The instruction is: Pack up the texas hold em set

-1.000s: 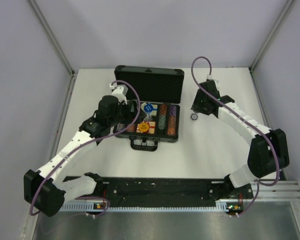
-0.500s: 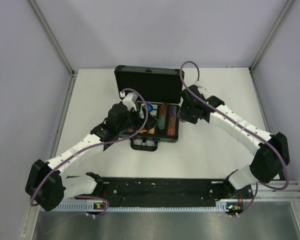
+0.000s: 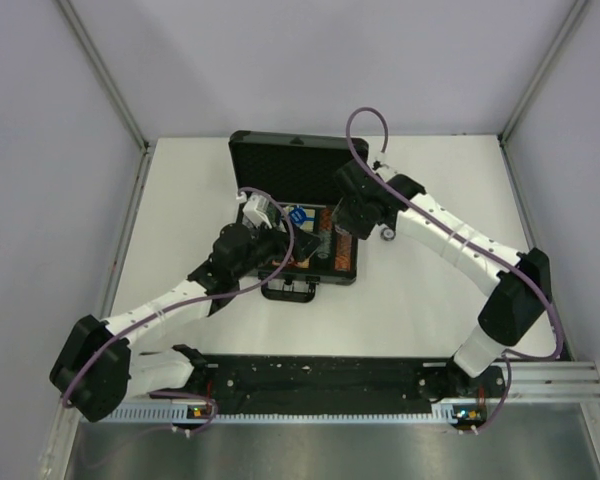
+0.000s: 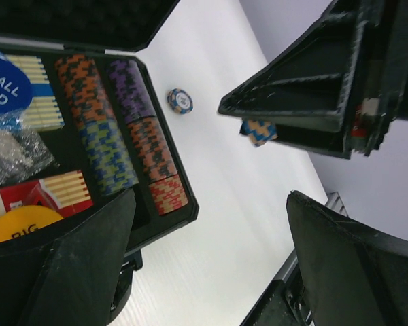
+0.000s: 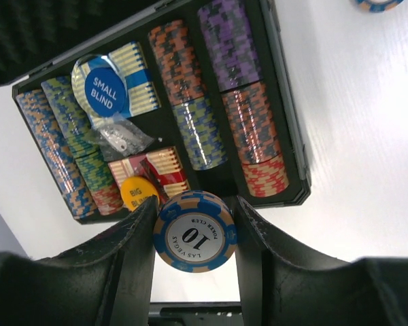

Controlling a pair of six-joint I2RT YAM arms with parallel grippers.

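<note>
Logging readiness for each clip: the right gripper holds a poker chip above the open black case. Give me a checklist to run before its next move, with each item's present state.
1. Grip: round blue-and-orange poker chip marked 10 clamped in the right gripper: ok.
2. Black rectangular hard case, lid open: ok.
3. Right gripper above the case's chip rows: ok.
4. Free space: gap beside the blue-and-green chip stack: ok.
5. Left gripper open, empty, above the case; clearance from the right arm: cannot tell.
6. All packed: second blue-and-orange chip lies on the white table, right of the case: not ok.
</note>
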